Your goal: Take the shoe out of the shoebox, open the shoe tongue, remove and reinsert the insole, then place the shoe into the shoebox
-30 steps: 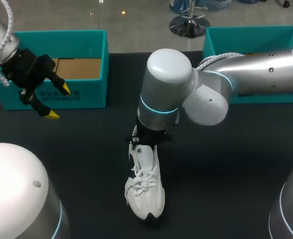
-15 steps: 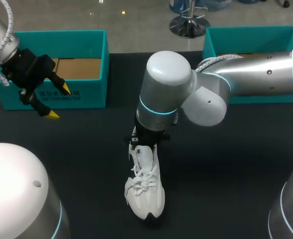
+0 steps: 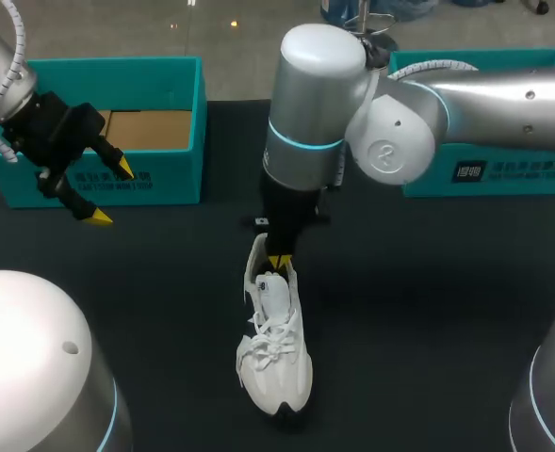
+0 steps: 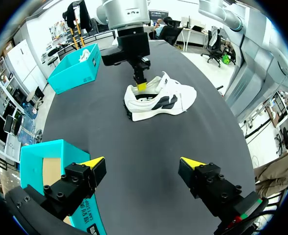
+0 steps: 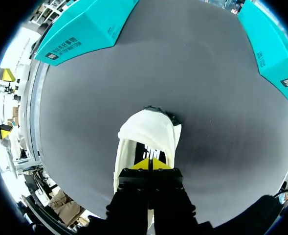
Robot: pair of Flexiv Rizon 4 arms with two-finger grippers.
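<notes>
The white shoe (image 3: pixel 275 353) lies on the black table (image 3: pixel 428 311), out of the shoebox (image 3: pixel 155 184). My right gripper (image 3: pixel 279 261) points straight down at the shoe's opening, yellow tips pressed together, with nothing visibly pinched. I judge this to be the insole step; next it must catch the insole's edge. My left gripper (image 3: pixel 111 192) hangs spread wide beside the shoebox.

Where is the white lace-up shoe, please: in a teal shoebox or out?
Out: the white lace-up shoe stands on the black table, apart from both teal shoeboxes.
</notes>
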